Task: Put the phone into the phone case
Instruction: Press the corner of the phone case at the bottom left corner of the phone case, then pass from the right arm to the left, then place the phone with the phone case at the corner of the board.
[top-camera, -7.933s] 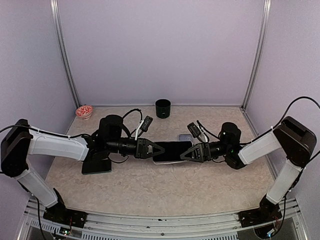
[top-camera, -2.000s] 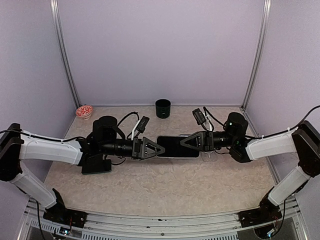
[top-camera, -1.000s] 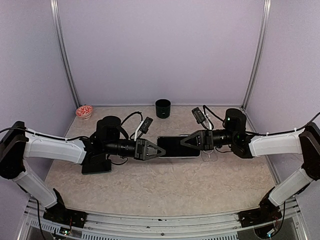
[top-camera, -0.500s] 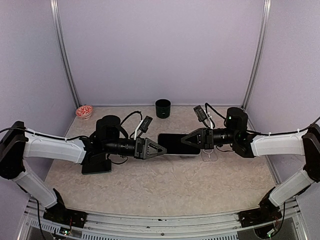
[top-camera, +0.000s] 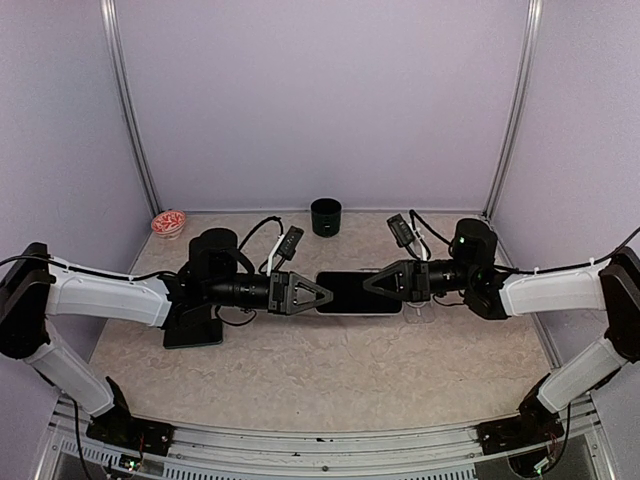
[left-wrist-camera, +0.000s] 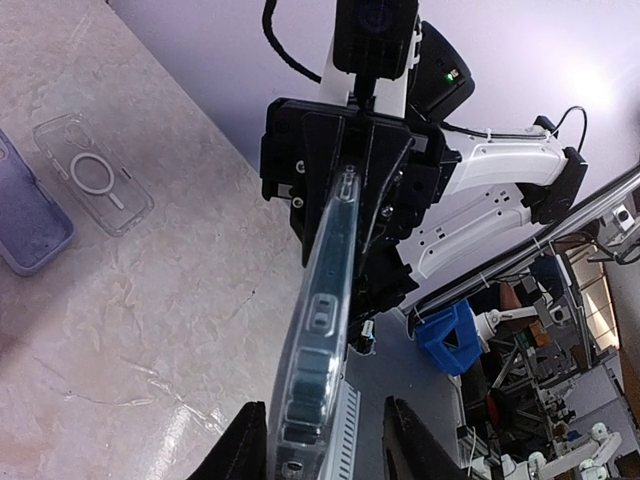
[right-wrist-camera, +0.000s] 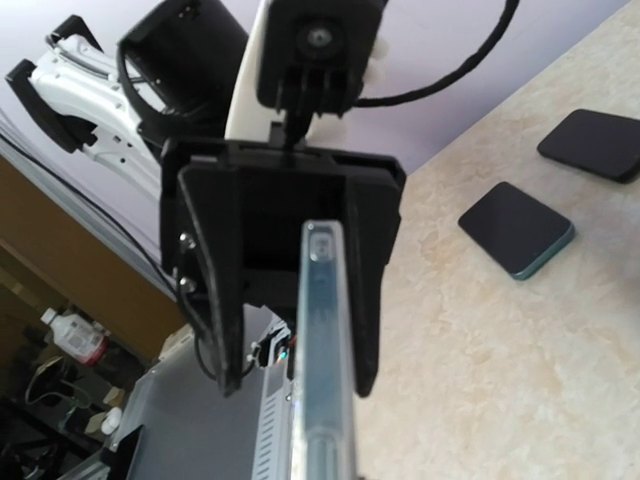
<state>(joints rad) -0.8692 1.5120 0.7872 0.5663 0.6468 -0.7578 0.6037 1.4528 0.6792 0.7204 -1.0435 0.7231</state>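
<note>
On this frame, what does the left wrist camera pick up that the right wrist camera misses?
Left wrist only: a clear case and a purple case lying flat on the table. Right wrist only: a teal-edged slab and a black slab on that table. Both: the phone edge-on, running to the opposite gripper; the right gripper is shut on it, the left gripper open around its end.

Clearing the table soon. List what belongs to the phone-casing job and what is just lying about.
Job: phone, clear case on it, left gripper, right gripper.
Lying about: black cup, pink bowl, spare clear case, purple case, dark slab, another dark slab.
</note>
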